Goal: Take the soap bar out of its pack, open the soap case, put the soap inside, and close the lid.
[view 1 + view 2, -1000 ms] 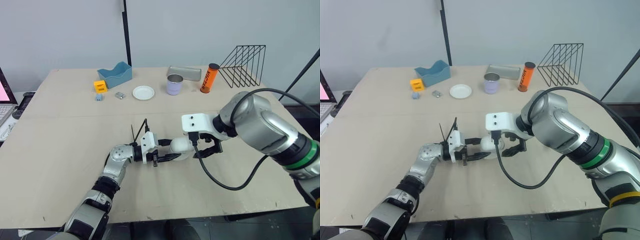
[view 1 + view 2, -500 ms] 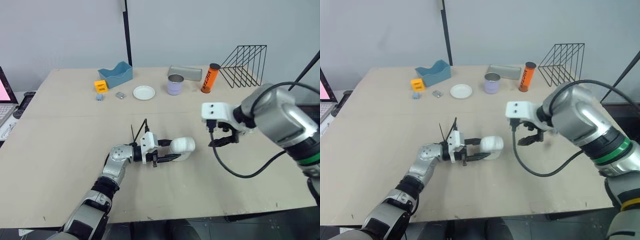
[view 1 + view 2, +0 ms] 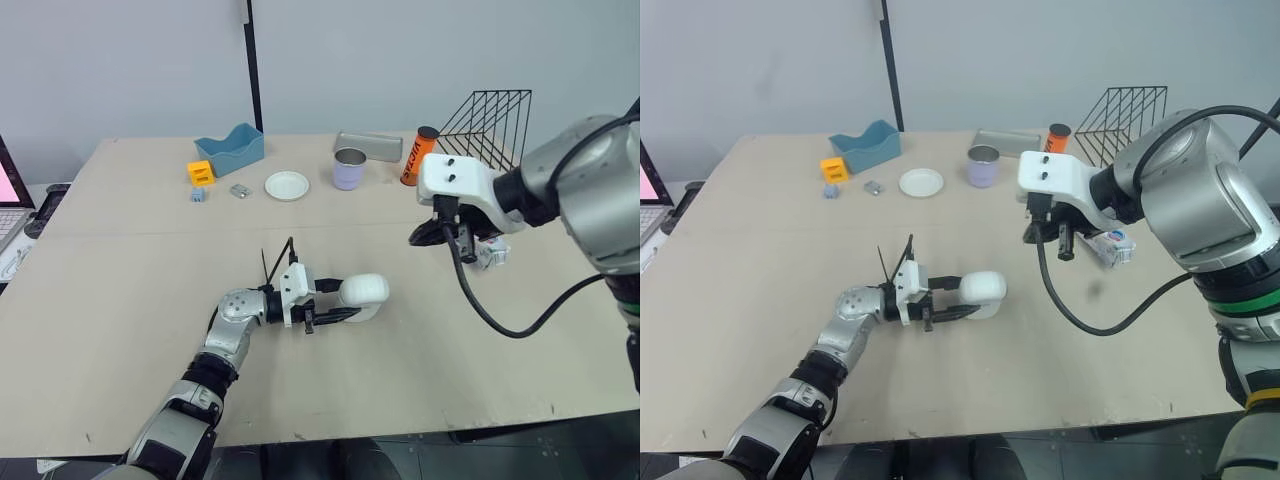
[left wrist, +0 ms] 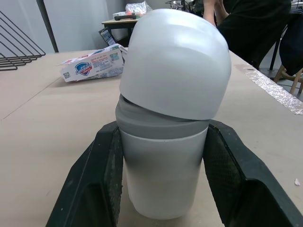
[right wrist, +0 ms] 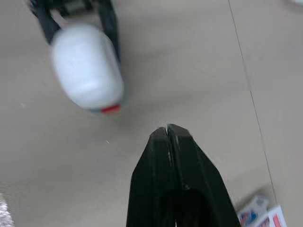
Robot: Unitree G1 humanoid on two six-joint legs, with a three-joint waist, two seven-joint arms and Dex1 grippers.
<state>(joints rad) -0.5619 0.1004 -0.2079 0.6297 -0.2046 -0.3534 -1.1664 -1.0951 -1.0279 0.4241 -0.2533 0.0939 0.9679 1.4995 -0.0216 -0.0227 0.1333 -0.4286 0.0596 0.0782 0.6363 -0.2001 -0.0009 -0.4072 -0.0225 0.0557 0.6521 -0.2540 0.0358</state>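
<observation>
Case (image 3: 365, 292) sits on the table (image 3: 120, 260) near the middle, lid up. The left gripper (image 3: 338, 300) reaches in level with the table, its black fingers (image 4: 102, 182) clamped on either side of the white base. The lid is domed and white, and it sits slightly askew. A grey band shows between lid and base, wider on one side. I cannot tell what is inside. A small red mark shows at the case's end in the right wrist view.

Pack (image 3: 491, 251) lies flat on the table to the robot's right, well apart from the case. It is a white wrapper with blue and red print.

The right gripper (image 3: 432, 236) hangs above the table between case and pack, nearer the pack and touching neither. Its fingers (image 5: 161, 156) are pressed together with nothing between them. A black cable loops down from that arm.

Along the far edge, from robot's left to right:
- Blue bin (image 3: 230, 148).
- Orange block (image 3: 201, 172), with two small grey bits beside it.
- White plate (image 3: 287, 185).
- Purple cup (image 3: 349, 168), with a grey box (image 3: 368, 146) behind it.
- Orange can (image 3: 419, 156), upright.
- Black wire rack (image 3: 487, 130).

A person in dark clothes (image 4: 255, 23) is beyond the table in the left wrist view.
</observation>
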